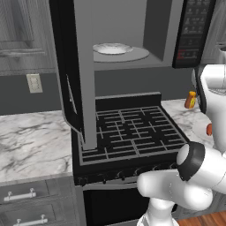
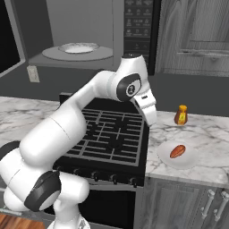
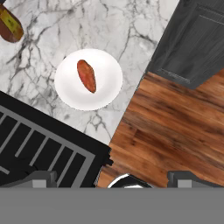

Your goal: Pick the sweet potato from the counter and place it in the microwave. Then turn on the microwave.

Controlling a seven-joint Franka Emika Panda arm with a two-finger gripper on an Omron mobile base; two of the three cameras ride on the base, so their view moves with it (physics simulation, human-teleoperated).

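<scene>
- One sweet potato (image 2: 177,151) lies on a small white plate (image 2: 190,161) on the marble counter (image 2: 210,134), right of the black stovetop (image 2: 112,129) and near the counter's front edge.
- Seen from the hand, the sweet potato (image 3: 86,75) sits a little off-centre on the plate (image 3: 107,83), its long axis slanted, with the counter (image 3: 113,26) around it and the stovetop grate (image 3: 39,144) just beside the plate.
- An orange bottle with a yellow cap (image 2: 181,115) stands on the counter behind the plate, apart from it; in the hand view it is cut off at a corner (image 3: 9,24).
- The microwave (image 1: 132,31) hangs above the stove with its door (image 1: 73,75) swung wide open toward the left; a white round plate (image 1: 112,48) rests on the turntable inside. Its dark button panel (image 1: 194,31) carries small markings too blurred to read.
- Grey drawers with silver bar handles (image 1: 20,194) sit under the left counter; a wall outlet (image 1: 34,83) is on the backsplash. A wood floor (image 3: 175,127) and a dark cabinet door (image 3: 197,39) lie beyond the counter edge.
- The gripper (image 3: 113,177) hangs well above the plate with nothing between it and the tuber; its fingers (image 3: 41,177) are spread wide and hold nothing. The potato lies far ahead of the tips, closer to the left-hand one in that view.
</scene>
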